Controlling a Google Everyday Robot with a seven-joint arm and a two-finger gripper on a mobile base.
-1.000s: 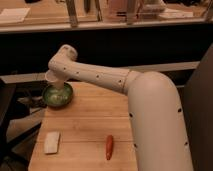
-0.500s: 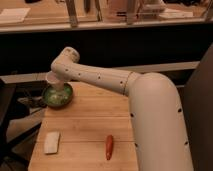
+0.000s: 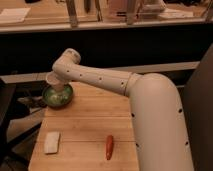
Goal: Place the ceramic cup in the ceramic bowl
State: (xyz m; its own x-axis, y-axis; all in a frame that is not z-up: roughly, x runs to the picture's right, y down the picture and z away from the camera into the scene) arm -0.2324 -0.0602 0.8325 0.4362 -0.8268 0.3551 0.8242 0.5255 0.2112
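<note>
The ceramic cup [image 3: 53, 81] is off-white and is tilted, right at the end of my arm, over the far left part of the ceramic bowl [image 3: 58, 97]. The bowl is green inside with a dark rim and stands at the far left corner of the wooden table [image 3: 90, 125]. The cup's base is at or just inside the bowl's rim; I cannot tell whether it touches. My gripper [image 3: 56, 80] is at the cup, mostly hidden behind my white wrist and the cup.
A white rectangular block [image 3: 51, 142] lies near the table's front left. A red-orange elongated item [image 3: 109, 147] lies near the front middle. My white arm covers the table's right side. A dark chair [image 3: 7, 115] stands left of the table, and a dark counter runs behind.
My arm's end and the cup have shifted slightly down towards the bowl. The bowl, the block and the red item have not moved.
</note>
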